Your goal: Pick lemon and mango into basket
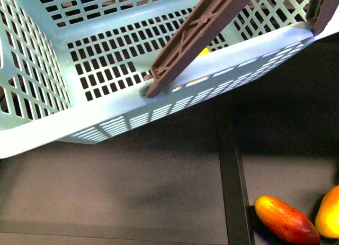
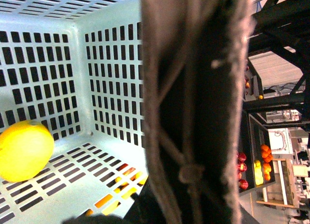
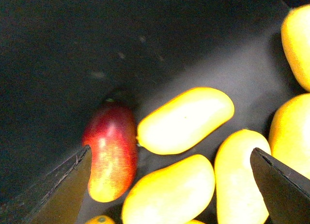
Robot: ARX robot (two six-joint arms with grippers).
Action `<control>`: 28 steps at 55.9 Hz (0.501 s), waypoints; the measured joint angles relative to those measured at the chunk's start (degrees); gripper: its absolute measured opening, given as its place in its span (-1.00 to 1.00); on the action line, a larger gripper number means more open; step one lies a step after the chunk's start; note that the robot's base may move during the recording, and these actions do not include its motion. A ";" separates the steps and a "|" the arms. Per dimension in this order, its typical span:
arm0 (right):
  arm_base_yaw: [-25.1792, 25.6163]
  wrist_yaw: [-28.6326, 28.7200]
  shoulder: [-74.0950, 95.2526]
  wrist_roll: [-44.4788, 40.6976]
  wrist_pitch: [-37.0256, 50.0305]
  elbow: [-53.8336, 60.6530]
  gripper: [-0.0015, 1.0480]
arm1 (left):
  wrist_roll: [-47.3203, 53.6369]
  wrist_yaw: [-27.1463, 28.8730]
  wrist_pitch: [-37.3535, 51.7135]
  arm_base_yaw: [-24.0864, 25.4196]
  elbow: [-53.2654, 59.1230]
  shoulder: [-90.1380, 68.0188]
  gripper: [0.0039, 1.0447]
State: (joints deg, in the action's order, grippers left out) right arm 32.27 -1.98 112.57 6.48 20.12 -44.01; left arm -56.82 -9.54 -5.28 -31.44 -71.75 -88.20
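The teal basket point(image 1: 132, 105) sits high and tilted across the far left of the front view. Its brown handle point(image 1: 201, 28) is swung up, which suggests the left arm is carrying it to take the fruit. In the left wrist view the handle runs down the middle of the frame, blurred and very close. The left gripper's fingers cannot be made out there, so I cannot tell whether they clamp it.

The lemon point(image 2: 24, 149) already lies on the slotted floor, against a wall, so that half of the task looks done.

The right gripper point(image 3: 170, 151) hangs with its jaws spread wide and empty over a cluster of fruit on the dark shelf point(image 3: 72, 50) at the near right. The mango point(image 3: 186, 118) lies nearest the middle of that gap, touching the red-orange mango point(image 3: 111, 156) at one end. Other yellow mangoes point(image 3: 169, 192) crowd just beside it, so closing cleanly on one fruit will probably need care.
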 joint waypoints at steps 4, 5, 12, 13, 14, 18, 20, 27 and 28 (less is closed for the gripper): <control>1.44 0.00 2.95 0.35 -0.70 -1.79 0.83 | 0.02 -0.13 0.00 -0.02 0.00 0.00 -0.92; 2.43 0.00 4.94 0.61 -1.20 -3.13 0.83 | 0.00 -0.15 0.00 -0.02 0.00 0.00 -0.92; 4.17 0.39 9.11 2.05 -2.51 -6.05 0.83 | -0.02 -0.13 0.00 -0.02 0.00 0.00 -0.92; 4.26 0.42 9.46 2.23 -2.58 -6.32 0.83 | -0.02 -0.13 0.00 0.00 0.00 0.00 -0.92; 4.31 0.44 9.84 2.34 -2.64 -6.56 0.83 | 0.00 -0.09 0.00 0.00 0.00 0.00 -0.92; 4.79 1.22 11.82 3.80 -3.32 -8.20 0.83 | -0.02 0.07 0.00 0.00 0.00 0.00 -0.92; 5.01 1.51 12.74 4.74 -3.72 -9.03 0.83 | 0.00 0.09 0.00 0.00 0.00 0.00 -0.92; 5.62 1.77 15.61 7.04 -4.44 -11.54 0.83 | 0.00 0.11 0.00 0.00 0.00 0.00 -0.92; 5.68 1.77 15.89 7.13 -4.50 -11.80 0.83 | 0.00 0.11 0.00 0.00 0.00 0.00 -0.92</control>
State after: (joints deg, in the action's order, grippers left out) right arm 37.95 -0.21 128.46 13.61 15.62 -55.81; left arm -56.82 -9.43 -5.28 -31.44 -71.75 -88.20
